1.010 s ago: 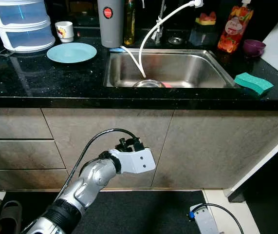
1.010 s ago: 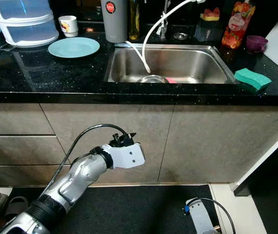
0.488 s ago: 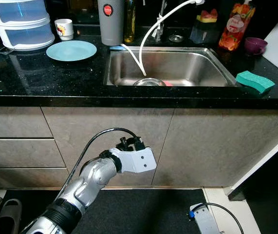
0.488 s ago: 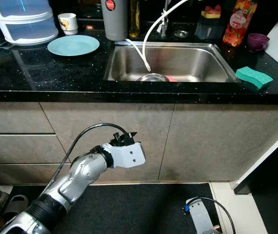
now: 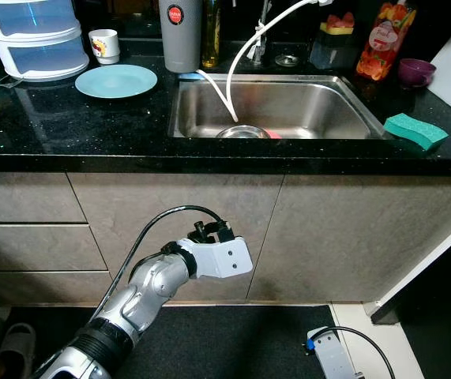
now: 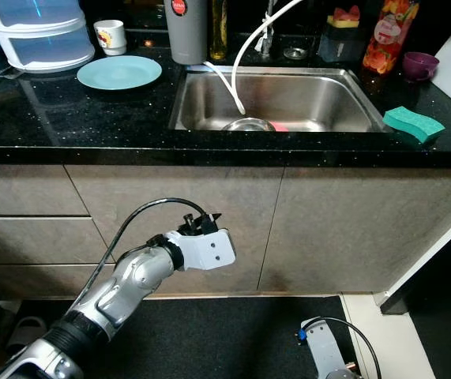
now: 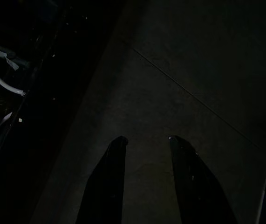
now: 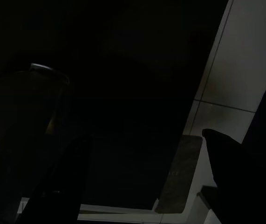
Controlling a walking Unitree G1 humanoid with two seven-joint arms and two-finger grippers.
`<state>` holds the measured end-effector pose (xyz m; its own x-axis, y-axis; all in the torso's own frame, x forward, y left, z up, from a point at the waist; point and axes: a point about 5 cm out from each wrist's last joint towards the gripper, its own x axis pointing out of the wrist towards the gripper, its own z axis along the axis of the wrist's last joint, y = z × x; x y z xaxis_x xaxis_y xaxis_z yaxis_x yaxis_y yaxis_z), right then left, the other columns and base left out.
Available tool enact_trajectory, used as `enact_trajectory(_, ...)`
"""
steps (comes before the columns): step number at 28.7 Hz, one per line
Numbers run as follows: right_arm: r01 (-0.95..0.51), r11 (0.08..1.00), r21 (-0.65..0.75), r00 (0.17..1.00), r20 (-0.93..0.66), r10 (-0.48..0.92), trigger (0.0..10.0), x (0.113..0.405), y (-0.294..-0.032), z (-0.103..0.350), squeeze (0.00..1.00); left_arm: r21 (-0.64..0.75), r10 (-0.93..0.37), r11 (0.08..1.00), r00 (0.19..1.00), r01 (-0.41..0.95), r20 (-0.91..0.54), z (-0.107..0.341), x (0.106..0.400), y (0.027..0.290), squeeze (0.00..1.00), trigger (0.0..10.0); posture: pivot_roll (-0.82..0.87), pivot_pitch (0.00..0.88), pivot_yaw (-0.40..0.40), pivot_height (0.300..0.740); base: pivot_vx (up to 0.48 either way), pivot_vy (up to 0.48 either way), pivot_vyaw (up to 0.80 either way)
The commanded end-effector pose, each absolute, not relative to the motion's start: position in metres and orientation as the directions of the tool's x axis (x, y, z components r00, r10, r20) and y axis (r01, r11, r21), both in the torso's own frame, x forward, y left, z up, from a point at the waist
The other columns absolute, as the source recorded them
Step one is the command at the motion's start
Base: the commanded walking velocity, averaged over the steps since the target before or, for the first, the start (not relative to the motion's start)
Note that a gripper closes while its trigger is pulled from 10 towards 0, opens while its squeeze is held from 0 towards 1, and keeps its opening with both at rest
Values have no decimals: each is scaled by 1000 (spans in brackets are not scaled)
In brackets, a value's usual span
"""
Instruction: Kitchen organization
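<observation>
left gripper (image 7: 144, 154): fingers parted, empty, low by the cabinet front | right gripper (image 8: 146, 177): hangs idle near floor, fingers spread | bowl (image 5: 242, 133): in sink (image 5: 351, 106), above and ahead of left gripper | judged: left arm nearer, must rise over counter edge

Left arm (image 5: 142, 296): silver metal segments, black ribbed collar near elbow, black ring at wrist. White boxy wrist housing (image 5: 223, 258) with small dark screw holes. Black cable (image 5: 158, 225) loops over forearm. Left gripper (image 7: 146, 142): two long black fingers.
</observation>
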<state>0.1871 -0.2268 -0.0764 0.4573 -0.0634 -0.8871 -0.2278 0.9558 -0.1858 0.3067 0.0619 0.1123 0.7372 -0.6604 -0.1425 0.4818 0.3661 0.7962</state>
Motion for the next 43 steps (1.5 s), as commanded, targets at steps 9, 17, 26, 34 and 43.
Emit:
enact_trajectory(9, -214, 961, -176, 448, -892, -64, 10000, 184, -225, -78, 0, 794, -661, 364, 736, 486, -147, 111, 306, 64, 0, 10000, 80, 42, -26, 740, 0, 0, 0)
enact_trajectory(17, -217, 961, -174, 449, -892, -60, 10000, 184, -225, -78, 0, 794, -662, 364, 735, 486, -147, 111, 307, 65, 0, 10000, 79, 42, -25, 740, 0, 0, 0)
enact_trajectory(26, -218, 960, -176, 447, -892, -62, 10000, 185, -226, -78, 0, 794, -662, 365, 735, 487, -147, 111, 307, 63, 0, 10000, 76, 43, -33, 740, 0, 0, 0)
enact_trajectory(34, -216, 960, -177, 448, -892, -64, 10000, 185, -226, -78, 0, 793, -662, 366, 735, 487, -146, 111, 308, 63, 0, 10000, 72, 52, -32, 740, 0, 0, 0)
enact_trajectory(43, -218, 960, -178, 448, -892, -64, 10000, 185, -227, -77, 0, 793, -663, 365, 734, 487, -146, 112, 308, 62, 0, 10000, 71, 56, -35, 740, 0, 0, 0)
